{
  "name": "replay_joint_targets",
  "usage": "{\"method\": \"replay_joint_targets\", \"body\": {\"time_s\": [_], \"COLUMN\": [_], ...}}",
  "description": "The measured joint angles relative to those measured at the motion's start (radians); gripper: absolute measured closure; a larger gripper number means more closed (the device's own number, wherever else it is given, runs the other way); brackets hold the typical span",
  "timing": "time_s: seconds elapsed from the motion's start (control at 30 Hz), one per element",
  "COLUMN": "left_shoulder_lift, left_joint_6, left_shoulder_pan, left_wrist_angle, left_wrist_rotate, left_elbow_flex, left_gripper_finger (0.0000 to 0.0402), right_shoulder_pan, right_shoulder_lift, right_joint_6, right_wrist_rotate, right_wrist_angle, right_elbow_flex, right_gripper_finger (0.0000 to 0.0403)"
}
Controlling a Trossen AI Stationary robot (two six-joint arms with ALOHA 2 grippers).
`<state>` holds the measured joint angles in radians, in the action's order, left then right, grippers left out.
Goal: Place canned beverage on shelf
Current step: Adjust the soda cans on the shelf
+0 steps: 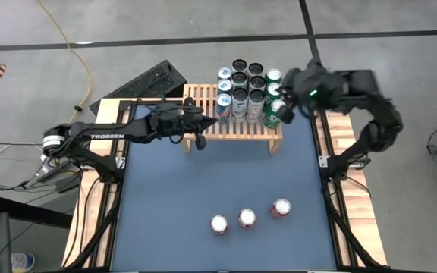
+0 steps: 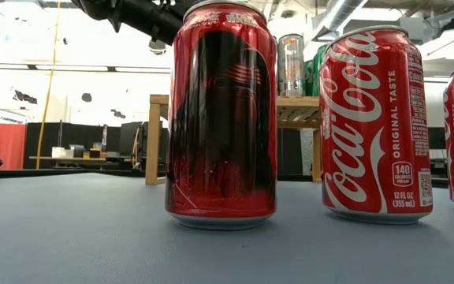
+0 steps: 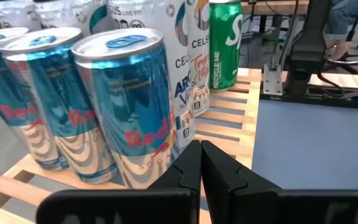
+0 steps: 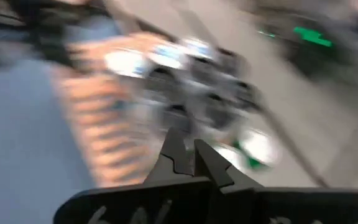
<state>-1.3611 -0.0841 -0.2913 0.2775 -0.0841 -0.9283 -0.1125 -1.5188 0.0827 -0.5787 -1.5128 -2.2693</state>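
Fingers [image 3: 200,163] of our left gripper are together beside the Red Bull cans [image 3: 129,106] on the shelf [image 1: 237,127]; our right gripper [image 4: 188,158], fingers together, sits above the shelf's right end.

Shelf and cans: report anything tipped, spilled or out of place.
Nothing stands out. The cans on the low light-wood slatted shelf stand upright in rows, and the three red cola cans stand upright on the blue-grey table. No spill shows.

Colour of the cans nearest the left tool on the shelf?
Blue and silver cans, clearest in the left wrist view.
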Motion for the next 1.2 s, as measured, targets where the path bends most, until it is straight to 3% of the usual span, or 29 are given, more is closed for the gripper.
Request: {"method": "replay_joint_targets", "body": {"time_s": [0.07, 0.13, 0.2, 0.3, 0.43, 0.6, 0.8, 1.2], "left_shoulder_lift": [0.005, 0.005, 0.005, 0.005, 0.005, 0.005, 0.004, 0.004], "left_joint_6": [0.0, 0.0, -0.001, 0.0, -0.001, 0.001, 0.026, 0.026], "left_shoulder_pan": [0.0, 0.0, 0.0, 0.0, 0.0, 0.0, 0.0, 0.0], "left_wrist_angle": [-0.004, -0.005, -0.006, -0.009, -0.017, -0.027, -0.049, -0.051], "left_wrist_rotate": [0.0, 0.0, 0.0, -0.001, -0.001, -0.008, -0.009, -0.033], "left_elbow_flex": [0.0, 0.0, 0.0, 0.0, 0.0, 0.0, 0.0, 0.0], "left_gripper_finger": [0.0402, 0.0401, 0.0401, 0.0401, 0.0401, 0.0401, 0.0401, 0.0402], "right_shoulder_pan": [-0.045, -0.078, -0.105, -0.14, -0.153, -0.156, -0.123, -0.164], "right_shoulder_lift": [0.044, 0.096, 0.155, 0.261, 0.375, 0.442, 0.461, 0.389], "right_joint_6": [-0.078, -0.096, -0.051, 0.044, 0.091, 0.146, 0.255, 0.189], "right_wrist_rotate": [0.2, 0.281, 0.25, 0.168, 0.155, 0.156, 0.165, 0.184], "right_wrist_angle": [0.059, 0.058, 0.034, -0.002, 0.201, 0.328, 0.343, 0.464], "right_elbow_flex": [0.012, 0.044, 0.111, 0.321, 0.639, 0.893, 0.99, 1.084], "right_gripper_finger": [0.0403, 0.0403, 0.0403, 0.0403, 0.0403, 0.0403, 0.0403, 0.0403]}}
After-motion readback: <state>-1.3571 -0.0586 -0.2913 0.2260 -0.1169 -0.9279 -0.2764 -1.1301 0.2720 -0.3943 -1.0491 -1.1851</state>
